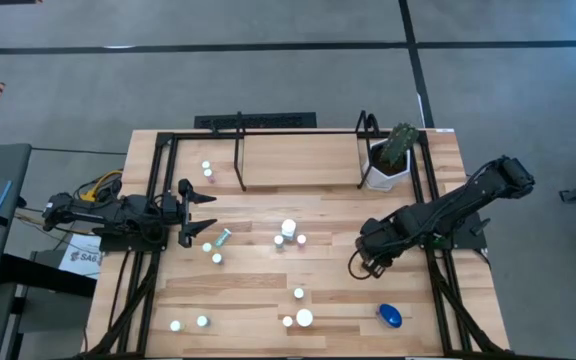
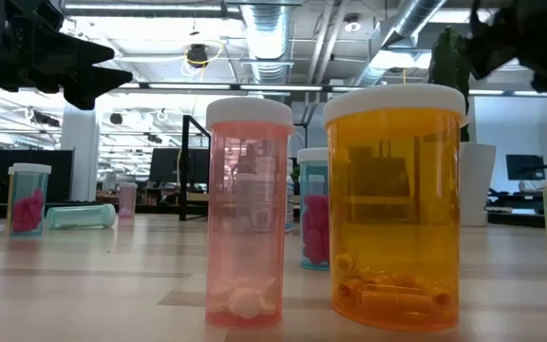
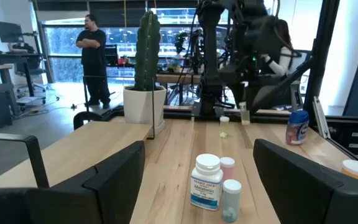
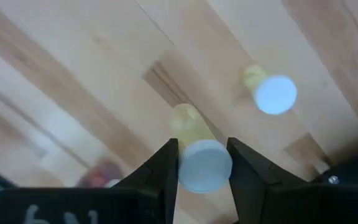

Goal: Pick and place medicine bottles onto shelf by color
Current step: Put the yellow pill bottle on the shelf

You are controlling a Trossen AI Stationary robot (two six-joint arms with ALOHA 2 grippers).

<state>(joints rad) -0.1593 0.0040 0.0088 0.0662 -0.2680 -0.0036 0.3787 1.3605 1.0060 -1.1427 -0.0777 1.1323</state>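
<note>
Your right gripper (image 4: 202, 163) is clamped on a pale yellow bottle (image 4: 199, 158) with a white cap, right side of the bench (image 1: 268, 200); a second yellow bottle (image 4: 270, 92) stands nearby. Your left gripper (image 1: 200, 213) waits at the left, fingers apart. The shelf (image 1: 298, 150) is at the far edge.

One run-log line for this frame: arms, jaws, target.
right gripper: jaws closed on pale yellow bottle, over table | left gripper: jaws open, idle at left side | shelf: no bottle placed by this arm yet
</note>
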